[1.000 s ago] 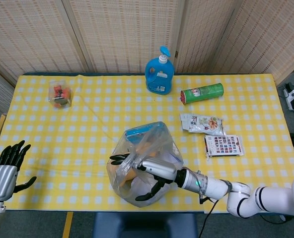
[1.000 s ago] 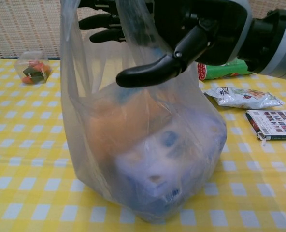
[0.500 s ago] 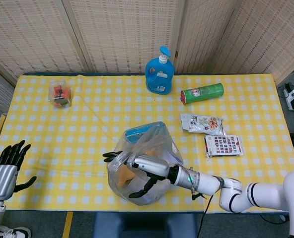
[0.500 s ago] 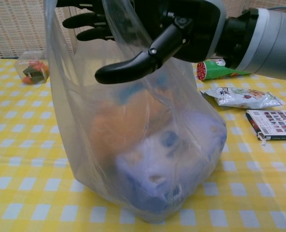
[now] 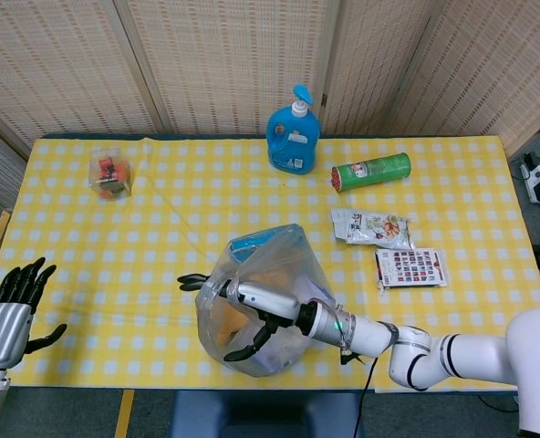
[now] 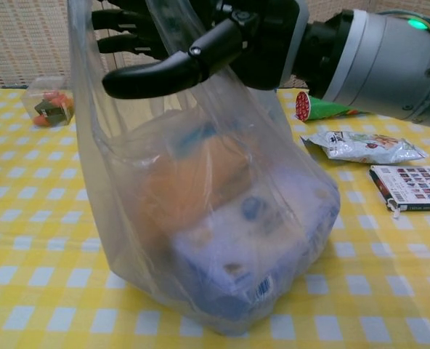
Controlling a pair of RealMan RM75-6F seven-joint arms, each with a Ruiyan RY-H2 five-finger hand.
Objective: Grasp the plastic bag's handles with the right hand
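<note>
Woven screens stand behind a bench [image 5: 160, 219] covered in yellow-and-white checked cloth. A clear plastic bag [image 5: 268, 301], filled with orange and blue packages, sits at the lower centre of the head view. The right robot hand [image 5: 252, 310] reaches in from the lower right, fingers spread wide around the bag's upper film, thumb [image 6: 164, 69] arched across the front in the chest view. It touches the plastic but grips nothing yet. The step in hand appears to be the reach for the handles; next the fingers would need to gather the film and close. The left robot hand [image 5: 10, 315] rests with fingers apart and nothing in it at the lower left.
</note>
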